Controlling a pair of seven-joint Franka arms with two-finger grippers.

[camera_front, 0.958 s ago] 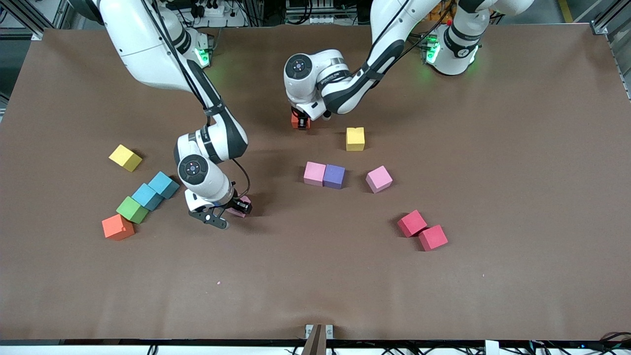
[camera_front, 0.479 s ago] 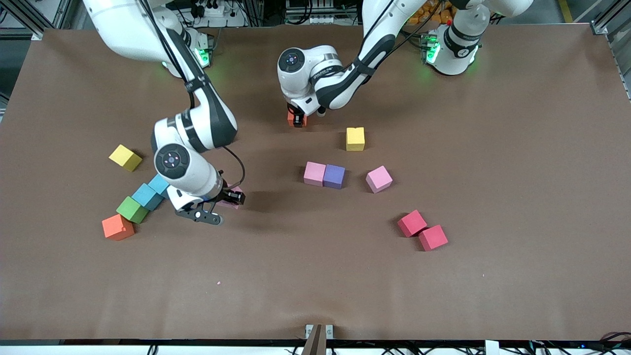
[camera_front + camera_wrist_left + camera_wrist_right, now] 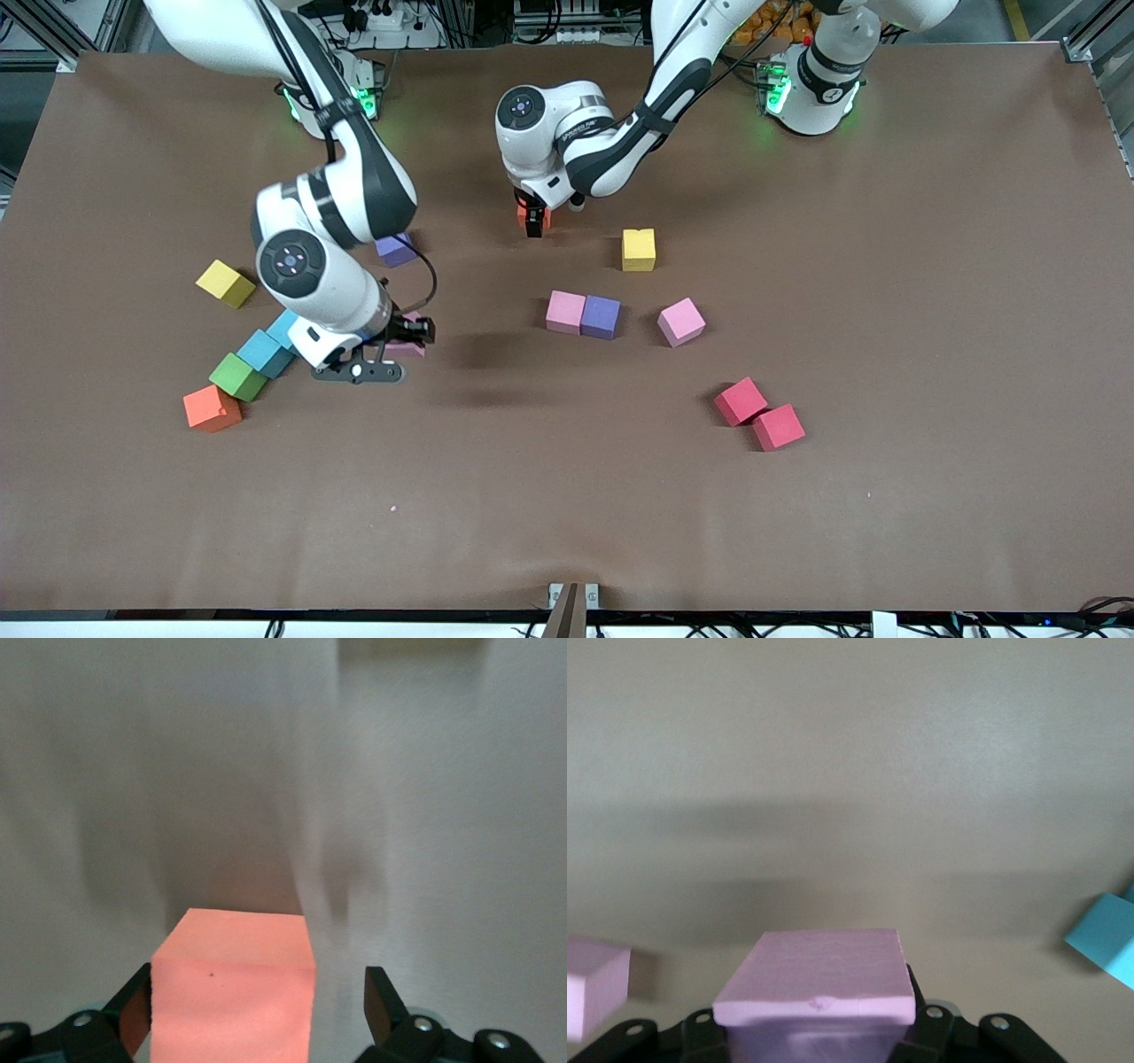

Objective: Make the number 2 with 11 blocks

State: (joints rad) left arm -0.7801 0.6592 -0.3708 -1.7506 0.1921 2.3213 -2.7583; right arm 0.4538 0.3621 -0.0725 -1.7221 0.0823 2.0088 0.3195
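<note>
Gathering stage: blocks were scattered on the brown table (image 3: 886, 266), with no digit yet laid out.

Right gripper (image 3: 400, 338): clamped on a pink cube (image 3: 817, 988), carried clear of the table beside the light blue cubes (image 3: 276, 344).

Left gripper (image 3: 257, 1010): fingers (image 3: 381, 1001) spread wide around an orange cube (image 3: 235, 988) resting on the table, one finger clear of it (apparently let go), toward the robots' bases.

Loose stock: a pink cube touching a purple cube (image 3: 601, 316) mid-table, another pink cube (image 3: 681, 322) near them, yellow cube (image 3: 638, 249) farther back, two red cubes (image 3: 760, 414) touching, nearer the camera.

Next move, by judgement: lift the left gripper straight up off the orange cube; set the carried pink cube edge to edge with the mid-table pair.

Surroundings: plain matte cover; cabling and frame rails along the base edge.
</note>
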